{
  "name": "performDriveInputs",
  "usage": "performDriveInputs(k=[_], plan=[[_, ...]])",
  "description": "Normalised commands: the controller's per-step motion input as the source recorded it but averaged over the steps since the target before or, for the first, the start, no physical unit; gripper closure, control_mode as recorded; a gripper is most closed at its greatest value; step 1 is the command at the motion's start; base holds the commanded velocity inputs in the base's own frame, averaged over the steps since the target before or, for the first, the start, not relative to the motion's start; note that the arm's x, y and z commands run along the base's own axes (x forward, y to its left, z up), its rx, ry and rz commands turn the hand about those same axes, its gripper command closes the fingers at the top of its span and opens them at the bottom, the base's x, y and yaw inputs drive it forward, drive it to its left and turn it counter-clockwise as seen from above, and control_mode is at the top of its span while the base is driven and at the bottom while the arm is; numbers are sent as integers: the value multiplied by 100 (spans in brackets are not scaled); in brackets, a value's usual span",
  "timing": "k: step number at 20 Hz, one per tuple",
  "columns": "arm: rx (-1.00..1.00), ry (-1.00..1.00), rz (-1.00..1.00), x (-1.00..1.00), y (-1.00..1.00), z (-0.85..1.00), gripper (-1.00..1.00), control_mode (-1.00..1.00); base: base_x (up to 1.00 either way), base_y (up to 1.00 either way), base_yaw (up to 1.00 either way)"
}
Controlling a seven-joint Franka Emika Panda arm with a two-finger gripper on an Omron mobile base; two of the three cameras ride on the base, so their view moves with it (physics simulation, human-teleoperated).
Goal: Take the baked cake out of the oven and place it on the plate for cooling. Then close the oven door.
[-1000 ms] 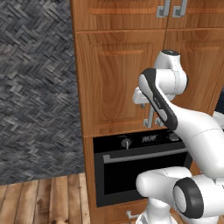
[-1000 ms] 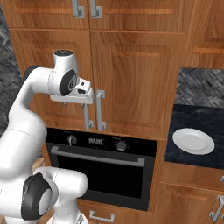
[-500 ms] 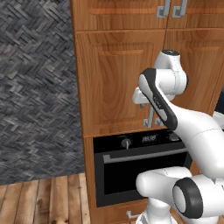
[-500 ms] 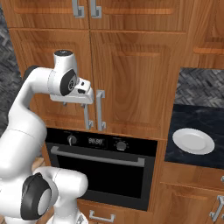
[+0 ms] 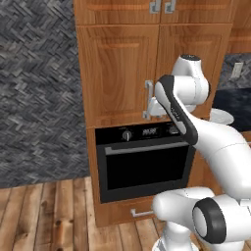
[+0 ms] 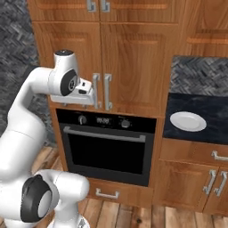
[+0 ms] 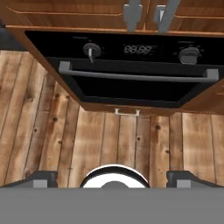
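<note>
The black oven (image 5: 142,162) (image 6: 107,147) sits under wooden cabinets with its oven door (image 7: 131,87) shut, silver bar handle (image 7: 138,77) across the top. The baked cake is hidden behind the shut door. The white plate (image 6: 188,121) lies bare on the dark counter to the oven's right, and its edge (image 5: 223,116) peeks past my arm. My gripper (image 6: 91,92) (image 5: 152,105) (image 7: 113,177) hangs above the oven's control strip, close in front of the cabinet door handles, pointing down. Its fingertips (image 7: 41,177) stand wide apart with nothing between them.
Two vertical cabinet handles (image 6: 101,91) are right beside my hand. A drawer with a small handle (image 6: 107,193) sits under the oven. Lower cabinets (image 6: 196,178) stand beneath the counter (image 6: 209,111). A wood plank floor (image 5: 44,215) spreads in front, with a grey stone wall (image 5: 34,88) at left.
</note>
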Motion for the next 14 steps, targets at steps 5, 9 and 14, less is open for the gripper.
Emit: performDriveInputs(k=[5,9,14], plan=[[0,0,0,0,0,0,-100,100,-1,-86,8],[0,0,0,0,0,0,-100,100,23,-100,36],[0,0,0,0,0,0,-100,100,27,-92,51]])
